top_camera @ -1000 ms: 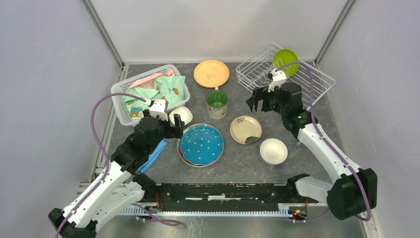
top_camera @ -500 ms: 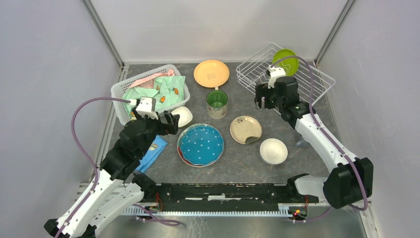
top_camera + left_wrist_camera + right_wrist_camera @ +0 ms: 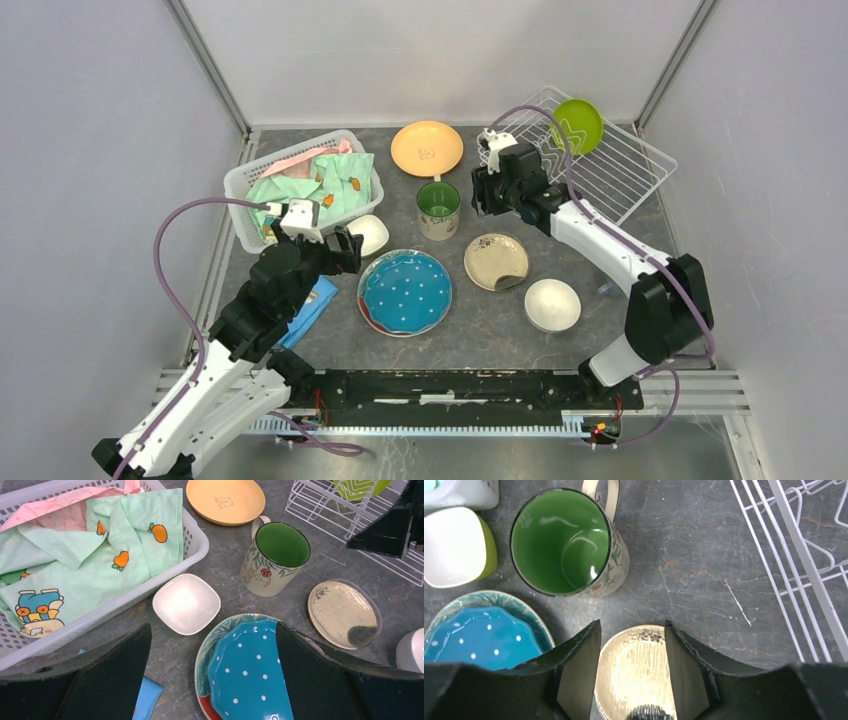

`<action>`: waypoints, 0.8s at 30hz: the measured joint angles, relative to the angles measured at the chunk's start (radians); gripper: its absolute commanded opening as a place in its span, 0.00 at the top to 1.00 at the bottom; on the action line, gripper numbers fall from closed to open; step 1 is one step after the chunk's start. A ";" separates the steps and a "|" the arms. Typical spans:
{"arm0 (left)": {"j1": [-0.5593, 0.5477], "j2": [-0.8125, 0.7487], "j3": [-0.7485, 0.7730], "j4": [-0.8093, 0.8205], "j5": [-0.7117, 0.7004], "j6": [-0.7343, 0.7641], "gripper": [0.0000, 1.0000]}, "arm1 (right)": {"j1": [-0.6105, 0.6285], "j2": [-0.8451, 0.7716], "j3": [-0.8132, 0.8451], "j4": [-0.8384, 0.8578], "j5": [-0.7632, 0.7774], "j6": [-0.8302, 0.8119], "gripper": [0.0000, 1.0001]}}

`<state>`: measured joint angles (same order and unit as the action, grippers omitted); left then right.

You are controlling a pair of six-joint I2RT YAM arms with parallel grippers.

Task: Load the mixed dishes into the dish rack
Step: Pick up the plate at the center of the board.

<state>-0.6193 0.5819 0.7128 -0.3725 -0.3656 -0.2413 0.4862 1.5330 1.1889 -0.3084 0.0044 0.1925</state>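
My right gripper [image 3: 487, 196] is open and empty, hovering between the beige mug with a green inside [image 3: 438, 209] and the cream plate [image 3: 496, 261]. In the right wrist view its open jaws [image 3: 632, 627] frame the cream plate [image 3: 636, 670], with the mug [image 3: 569, 542] just beyond. My left gripper [image 3: 345, 250] is open and empty beside the small white square bowl [image 3: 368, 234]; in the left wrist view it [image 3: 212, 630] hangs over the blue white-dotted plate [image 3: 250, 670]. The lime-green plate [image 3: 577, 125] stands in the white wire dish rack [image 3: 610, 170]. The orange plate [image 3: 427, 148] and a round white bowl [image 3: 552, 304] lie loose.
A white plastic basket of clothes [image 3: 300, 190] stands at the left. A folded blue cloth [image 3: 310, 308] lies under my left arm. The blue plate rests on a teal and red plate [image 3: 220, 630]. Grey walls close the table on three sides.
My right gripper has moved left from the dish rack to above the gap between mug and cream plate. My left gripper has drawn back a little from the small bowl.
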 measured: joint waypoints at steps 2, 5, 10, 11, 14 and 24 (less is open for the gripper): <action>0.000 0.000 0.000 0.000 0.000 0.000 0.00 | 0.006 0.032 0.032 -0.008 0.014 0.021 0.43; 0.000 -0.002 0.000 0.000 -0.001 0.000 0.00 | 0.013 0.101 0.123 -0.066 0.077 0.018 0.37; 0.000 -0.015 0.000 -0.001 -0.001 0.000 0.00 | -0.006 0.139 0.143 -0.151 0.130 -0.126 0.35; 0.000 -0.020 0.000 -0.001 -0.001 0.000 0.00 | -0.020 0.139 0.133 -0.172 0.126 -0.161 0.36; 0.000 -0.023 0.000 -0.001 0.000 0.000 0.00 | -0.064 0.142 0.100 -0.209 0.116 -0.227 0.39; 0.000 -0.021 0.000 -0.001 0.001 0.000 0.00 | -0.162 0.180 -0.031 -0.248 0.021 -0.360 0.47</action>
<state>-0.6193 0.5606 0.7128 -0.3737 -0.3645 -0.2413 0.3244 1.7126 1.1584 -0.5564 0.0254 -0.1680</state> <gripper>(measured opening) 0.994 0.553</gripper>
